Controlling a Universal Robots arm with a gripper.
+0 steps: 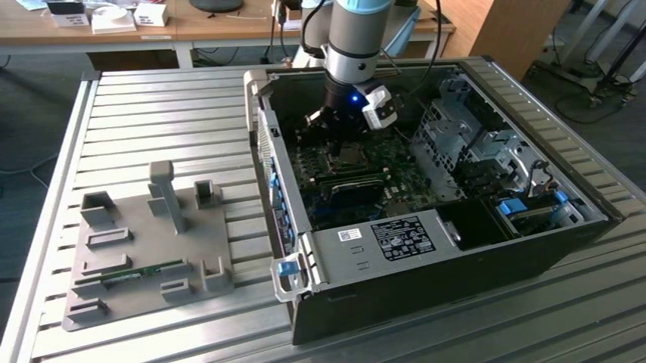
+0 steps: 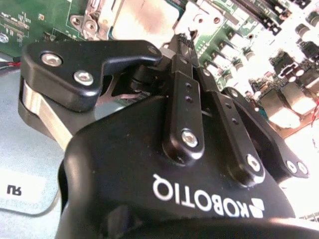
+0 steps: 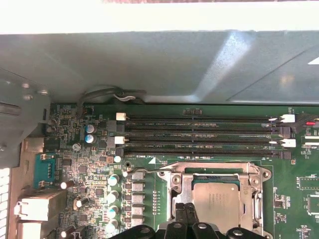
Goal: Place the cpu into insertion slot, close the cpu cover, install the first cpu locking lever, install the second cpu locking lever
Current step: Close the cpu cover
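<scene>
Evidently working low inside the open computer case [image 1: 404, 291]. Holds the gripper [image 3: 186, 215] narrow, fingers [image 3: 180, 218] pressed together with nothing seen between them; shows the gripper [image 2: 182, 41] in the same closed pinch in the second wrist view. Probably shut that way to give one slim, stiff tip for pushing small metal parts rather than carrying anything. Hangs just beside the cpu cover [image 3: 178, 194], at its edge nearest the rear ports; cannot tell whether touching.

Finds the cpu [image 3: 218, 198] lying flat in the insertion slot [image 3: 214, 172], dull metal top showing through the cover's window. Reads the cover as folded down over the chip, presumably to press it onto the contacts. Picks out one thin wire lever [image 3: 164, 171] along the cover's edge nearest the memory slots; cannot tell whether hooked home. In the exterior view, puts the gripper [image 1: 341, 134] at about twelve o'clock of the slot and the memory slots at six o'clock of it.

Farther out, meets the green motherboard [image 3: 299, 209] lying flat on the floor of the case, tipped on its side with the panel off, surely for reach from above. Rests the case on a slatted metal table [image 1: 151, 106]. Between eight and nine o'clock of the case, has a grey holder tray [image 1: 131, 302] with posts and pockets, likely for parking parts, with one green strip board [image 1: 131, 274] lying in it.
</scene>
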